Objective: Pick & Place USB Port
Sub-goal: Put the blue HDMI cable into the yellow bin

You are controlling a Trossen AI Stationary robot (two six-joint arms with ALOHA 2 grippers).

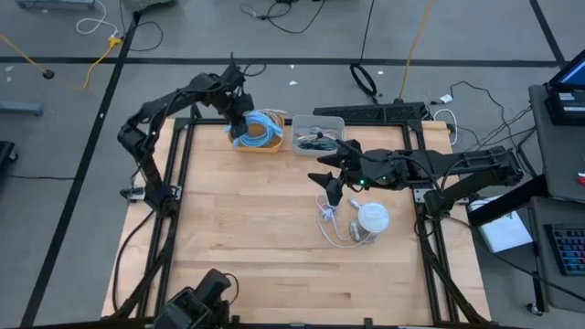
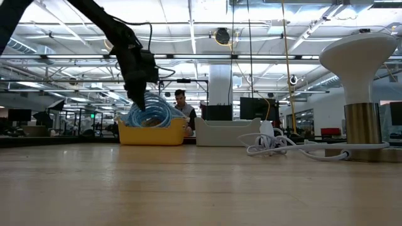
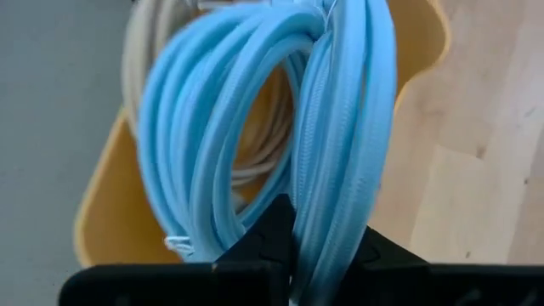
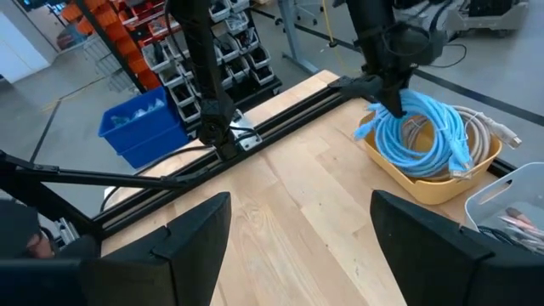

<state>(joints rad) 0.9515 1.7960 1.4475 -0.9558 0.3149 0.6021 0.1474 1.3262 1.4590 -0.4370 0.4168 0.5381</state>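
Table (image 1: 238, 238) wood lies bare from 6 to 9 o'clock. Left gripper (image 1: 239, 126) at 11 o'clock pinches the blue cable coil (image 1: 259, 130) in the yellow bin (image 1: 259, 145); its fingertips show against the loops. Right gripper (image 1: 331, 187), spread wide, hovers near centre above the white USB hub (image 1: 373, 217) and tangled cord.

A white dome-topped stand (image 1: 373, 217) sits on the wooden table (image 1: 247, 256) just beside the right claw (image 1: 329, 187). A blue crate (image 4: 140, 127) rests on the floor, well apart from it. A person (image 2: 183, 105) appears far behind the left claw (image 2: 139, 100).
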